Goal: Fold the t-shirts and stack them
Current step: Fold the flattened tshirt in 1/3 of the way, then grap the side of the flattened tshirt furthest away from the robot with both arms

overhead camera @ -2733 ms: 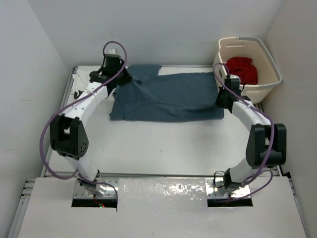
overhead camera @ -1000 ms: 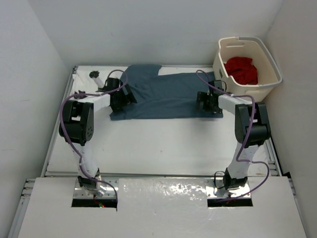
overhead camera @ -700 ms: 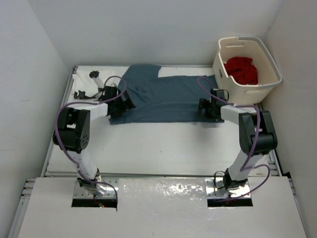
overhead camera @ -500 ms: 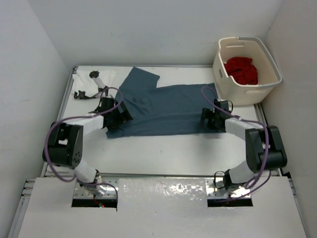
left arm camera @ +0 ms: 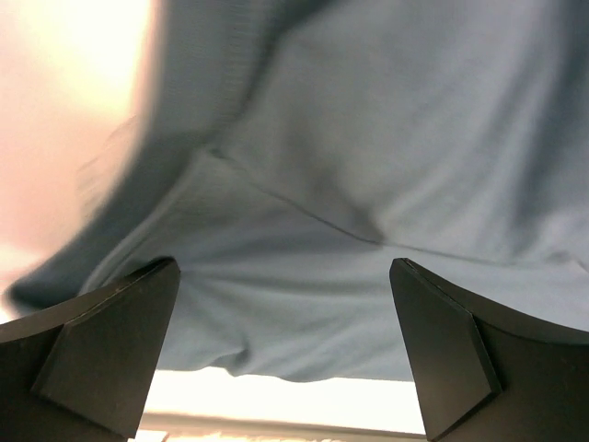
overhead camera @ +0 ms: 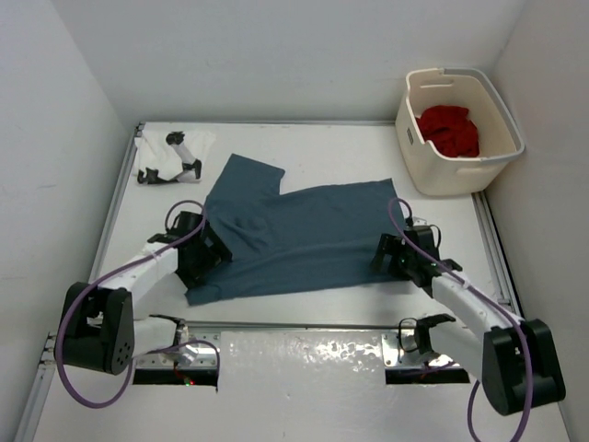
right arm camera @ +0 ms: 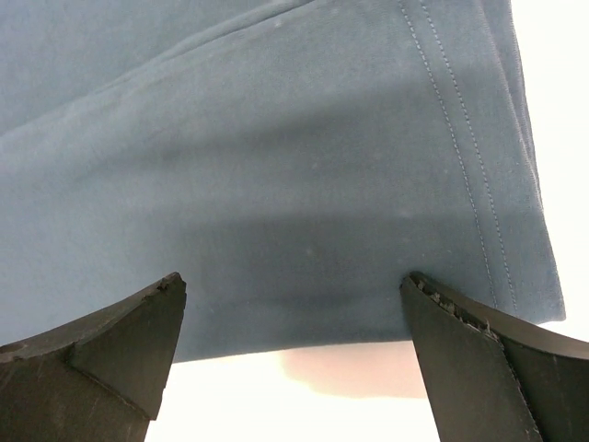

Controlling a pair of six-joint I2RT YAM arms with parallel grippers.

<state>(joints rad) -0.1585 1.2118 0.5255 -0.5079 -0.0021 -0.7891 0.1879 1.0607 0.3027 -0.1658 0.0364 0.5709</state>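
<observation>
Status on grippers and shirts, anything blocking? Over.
Left gripper open over blue-grey shirt, sleeve end; right gripper open, hem end. Shirt laid flat, folded lengthwise; red shirt in basket. Nothing else on blue-grey shirt.

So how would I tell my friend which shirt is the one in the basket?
Start at the white table and look to its far right corner, where a cream plastic basket stands. Bunched up inside it is the red shirt. It is the only bright red thing, and it is crumpled, while the blue-grey shirt lies flat on the table.
</observation>
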